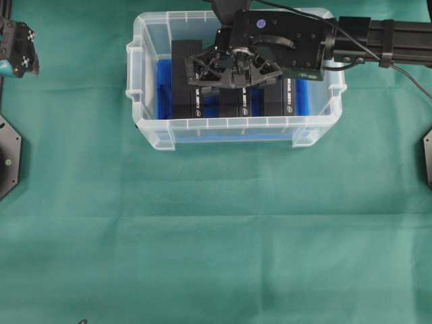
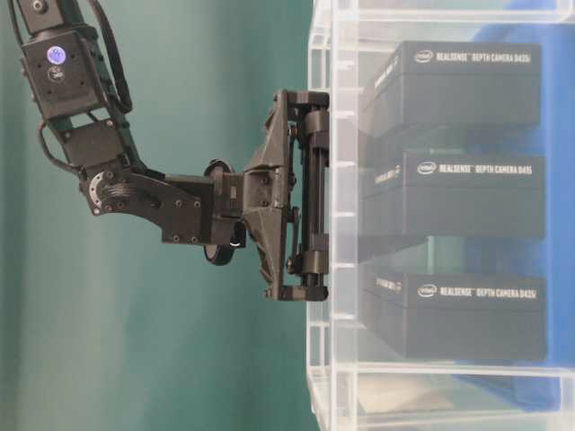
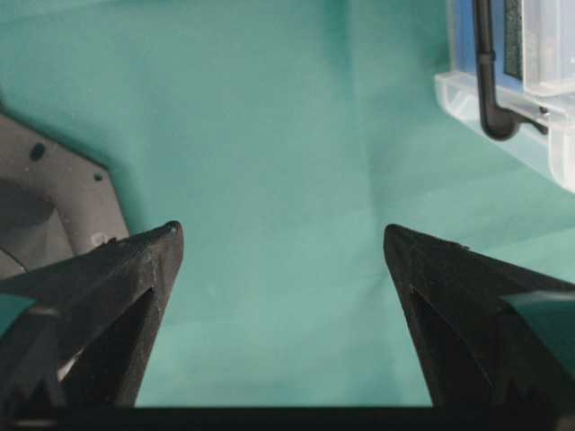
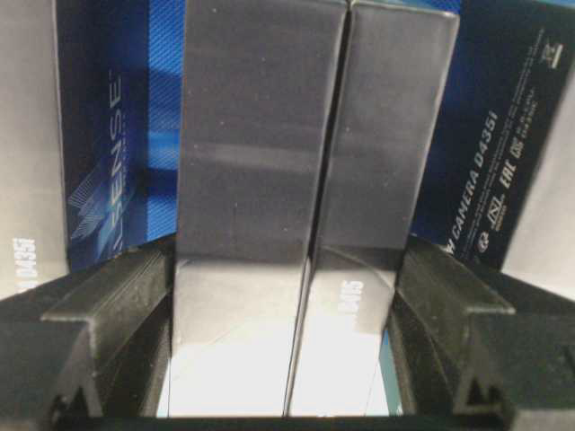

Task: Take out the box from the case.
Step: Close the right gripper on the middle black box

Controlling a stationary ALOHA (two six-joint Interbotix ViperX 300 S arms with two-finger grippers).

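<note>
Case — clear bin holding three black boxes side by side. Right gripper reaches down inside; its fingers press both flanks of the middle box, neighbours just outside each finger. Left gripper — jaws spread wide, nothing between them, case well off to one side.

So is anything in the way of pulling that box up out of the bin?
Nothing visible. The right gripper already has its fingers on both sides of the middle box. The case has no lid, and the neighbouring boxes stand beside it, not over it.
</note>
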